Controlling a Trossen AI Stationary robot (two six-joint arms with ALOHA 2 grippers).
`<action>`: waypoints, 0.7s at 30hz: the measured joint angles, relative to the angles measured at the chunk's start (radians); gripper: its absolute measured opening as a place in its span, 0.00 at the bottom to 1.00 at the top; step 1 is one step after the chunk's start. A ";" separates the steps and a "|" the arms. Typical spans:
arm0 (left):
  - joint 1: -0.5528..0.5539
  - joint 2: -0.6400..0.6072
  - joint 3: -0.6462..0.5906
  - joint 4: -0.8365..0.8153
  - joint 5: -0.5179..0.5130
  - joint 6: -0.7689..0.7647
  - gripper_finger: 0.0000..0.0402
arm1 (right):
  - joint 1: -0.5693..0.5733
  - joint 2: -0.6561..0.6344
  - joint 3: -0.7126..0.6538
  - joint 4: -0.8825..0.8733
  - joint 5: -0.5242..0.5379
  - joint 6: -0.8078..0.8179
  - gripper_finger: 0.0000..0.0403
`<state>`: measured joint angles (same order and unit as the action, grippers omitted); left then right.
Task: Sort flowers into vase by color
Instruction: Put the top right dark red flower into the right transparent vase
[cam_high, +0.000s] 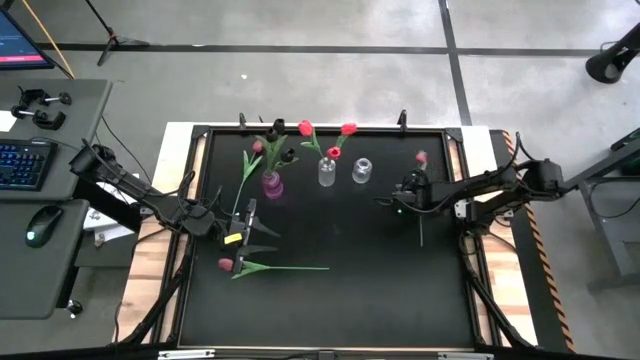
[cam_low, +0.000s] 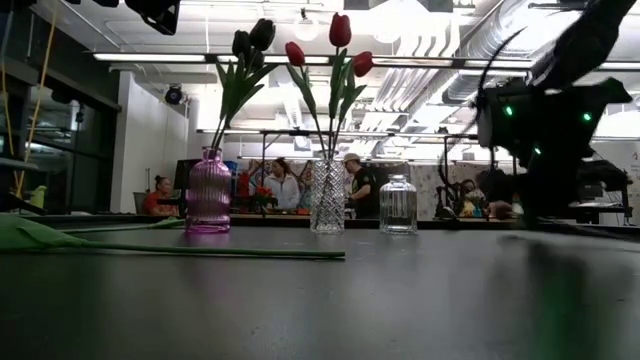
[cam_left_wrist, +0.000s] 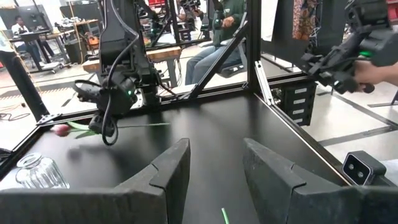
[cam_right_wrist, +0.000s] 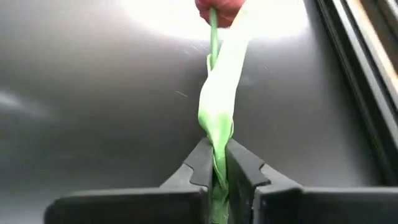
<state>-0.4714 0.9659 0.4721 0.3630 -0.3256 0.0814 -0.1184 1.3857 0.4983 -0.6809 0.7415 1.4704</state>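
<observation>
Lying flat at the table's left front, one pink tulip (cam_high: 270, 267) awaits pickup; the left gripper (cam_high: 255, 232) hovers just beside it, fingers apart. Rightward, the right gripper (cam_right_wrist: 214, 167) pinches a pink tulip (cam_high: 421, 158) by stem and leaf only. Risk: this thin hold may let it twist or slip before reaching the empty clear vase (cam_high: 361, 170).

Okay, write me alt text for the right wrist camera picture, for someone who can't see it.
The right gripper pinches the green stem and leaf of a pink tulip between its closed dark jaws, the bud at the far end, over the black table.
</observation>
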 joint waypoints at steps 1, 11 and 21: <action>0.000 0.000 0.000 0.000 0.000 0.000 0.33 | 0.010 0.000 0.019 -0.009 0.020 -0.013 0.04; 0.000 0.000 0.000 -0.001 0.000 0.000 0.33 | 0.119 -0.029 0.253 0.055 0.398 -0.365 0.01; 0.000 0.000 0.000 -0.002 0.000 0.000 0.33 | 0.084 -0.171 0.133 0.796 0.116 -1.137 0.00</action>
<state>-0.4717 0.9661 0.4721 0.3611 -0.3256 0.0817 -0.0343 1.2147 0.6308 0.1151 0.8575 0.3336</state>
